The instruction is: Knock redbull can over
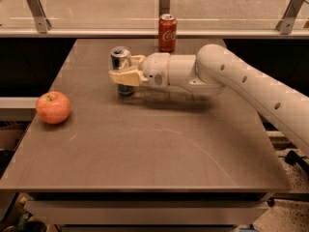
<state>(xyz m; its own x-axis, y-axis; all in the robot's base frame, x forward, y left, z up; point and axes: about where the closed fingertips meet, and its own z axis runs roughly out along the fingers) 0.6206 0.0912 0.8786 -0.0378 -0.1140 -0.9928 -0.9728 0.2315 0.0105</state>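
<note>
Brown counter (145, 153), lit warmly | backed by glass barrier (96, 4) on metal brackets (164, 1) | speckled floor (285, 219) seen lower right

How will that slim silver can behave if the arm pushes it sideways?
The redbull can is tall, narrow and upright, so it probably tips easily. The gripper is level with its middle. Once down, it would likely roll.

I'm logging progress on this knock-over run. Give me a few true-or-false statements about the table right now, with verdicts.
1. The redbull can stands upright. True.
2. The gripper is at the Coca-Cola can. False: it is at the redbull can.
3. The apple sits near the left edge of the table. True.
4. The Coca-Cola can lies on its side. False: it stands upright at the back edge.
</note>
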